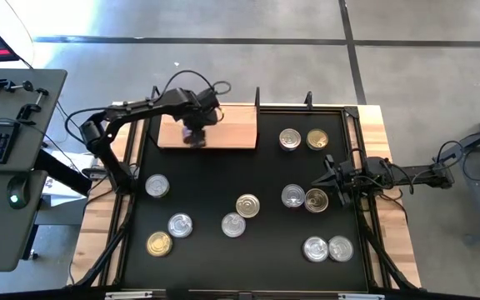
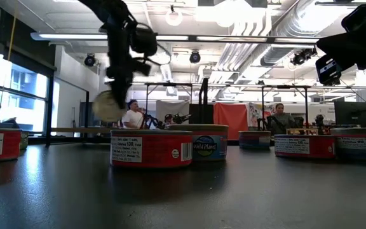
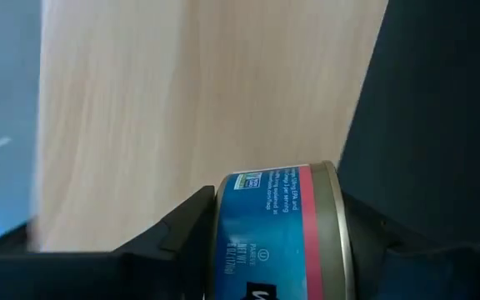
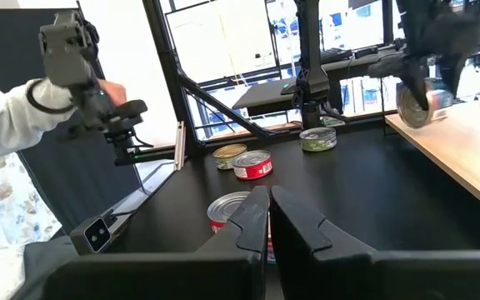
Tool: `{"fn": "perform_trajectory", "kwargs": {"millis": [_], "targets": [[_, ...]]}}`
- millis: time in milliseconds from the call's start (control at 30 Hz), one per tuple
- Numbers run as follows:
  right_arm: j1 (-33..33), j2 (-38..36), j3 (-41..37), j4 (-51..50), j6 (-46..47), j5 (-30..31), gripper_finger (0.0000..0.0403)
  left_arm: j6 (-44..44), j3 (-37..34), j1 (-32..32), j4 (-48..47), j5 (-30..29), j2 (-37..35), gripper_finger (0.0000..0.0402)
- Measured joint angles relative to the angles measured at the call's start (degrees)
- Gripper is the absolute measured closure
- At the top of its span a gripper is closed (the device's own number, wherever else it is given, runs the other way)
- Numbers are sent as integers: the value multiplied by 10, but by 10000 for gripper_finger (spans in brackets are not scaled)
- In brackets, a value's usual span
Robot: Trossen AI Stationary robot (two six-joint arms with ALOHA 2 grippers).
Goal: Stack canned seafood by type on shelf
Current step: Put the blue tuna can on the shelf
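Observation:
My left gripper (image 1: 194, 133) hangs over the light wooden shelf (image 1: 232, 133) at the table's far side, shut on a can of seafood (image 3: 277, 233) with a blue label and a pink band. In the low view this can (image 2: 108, 105) shows as a round disc below the gripper. Several more cans rest on their bases on the black table, among them a pair at the far right (image 1: 290, 139) and one near the left edge (image 1: 157, 185). My right gripper (image 1: 327, 177) waits shut at the table's right edge, touching nothing. My left gripper pinches the can between its two fingers, one finger (image 3: 182, 237) on each flat end, the rimmed end (image 3: 333, 225) beside the other finger. The fingers point down from above. The can is turned on edge, its label wall facing the wrist, clear above the shelf (image 3: 207, 100).
Loose cans lie across the table's middle and near side, such as a red-labelled one (image 2: 151, 149) and a pair at the near right (image 1: 327, 248). A person's sleeve and hand with a device (image 4: 65, 75) show beyond the table's near side. Black rails (image 1: 365, 208) edge the table.

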Motion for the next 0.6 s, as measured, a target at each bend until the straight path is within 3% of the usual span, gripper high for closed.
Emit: {"fn": "perform_trajectory", "kwargs": {"millis": [133,367,600], "targets": [[0,0,0,0,0,0,396,-128,-18,16,136,117,-13,235],[0,0,0,0,0,0,396,-370,-124,48,392,126,-26,233],[0,0,0,0,0,0,396,-488,-222,65,518,134,-29,228]]}}
